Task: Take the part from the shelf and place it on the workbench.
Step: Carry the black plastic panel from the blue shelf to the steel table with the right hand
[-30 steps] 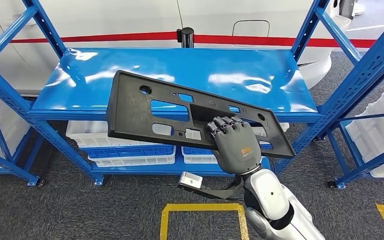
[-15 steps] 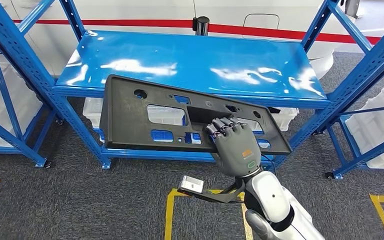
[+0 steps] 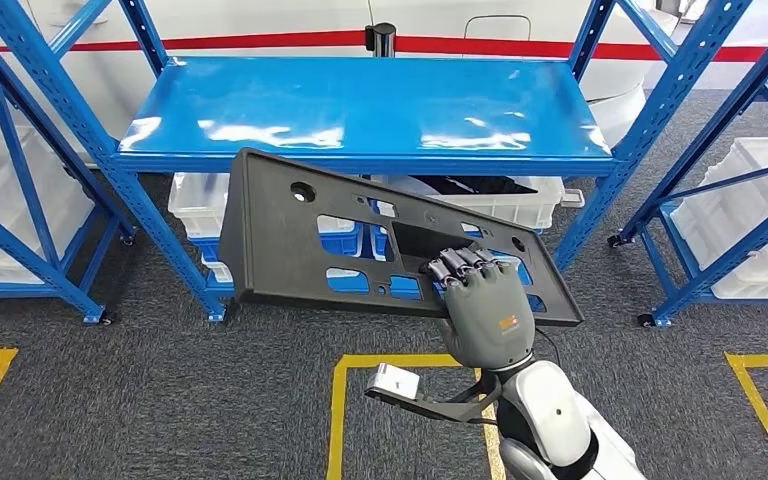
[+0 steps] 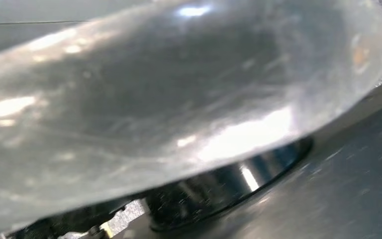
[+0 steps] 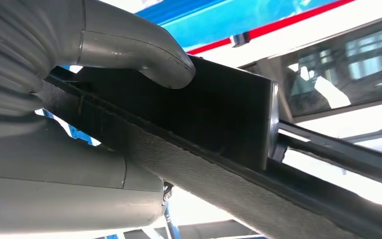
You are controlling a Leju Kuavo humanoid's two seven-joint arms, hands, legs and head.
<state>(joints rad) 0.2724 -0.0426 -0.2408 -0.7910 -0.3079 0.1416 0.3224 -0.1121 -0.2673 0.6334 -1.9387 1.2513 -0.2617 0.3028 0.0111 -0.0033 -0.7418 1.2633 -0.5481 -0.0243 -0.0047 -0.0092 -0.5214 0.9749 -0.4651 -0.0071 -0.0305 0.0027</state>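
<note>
The part (image 3: 290, 235) is a long flat black plastic panel with several cut-outs and holes. My right hand (image 3: 485, 310) grips it just right of its middle, fingers curled over the upper face, and holds it tilted in the air in front of the blue shelf (image 3: 360, 100). The shelf's top board is bare. In the right wrist view the thick grey thumb (image 5: 129, 45) presses on the panel's dark edge (image 5: 219, 114), with the fingers underneath.
White bins (image 3: 195, 195) sit on the shelf's lower level behind the panel, and more white bins (image 3: 750, 210) fill the rack at the right. Blue uprights (image 3: 50, 90) stand at the left. Yellow floor lines (image 3: 340, 400) mark the grey carpet below.
The whole view has shifted, so the camera moved. The panel, still in my right hand, hangs in front of the shelf as before.
</note>
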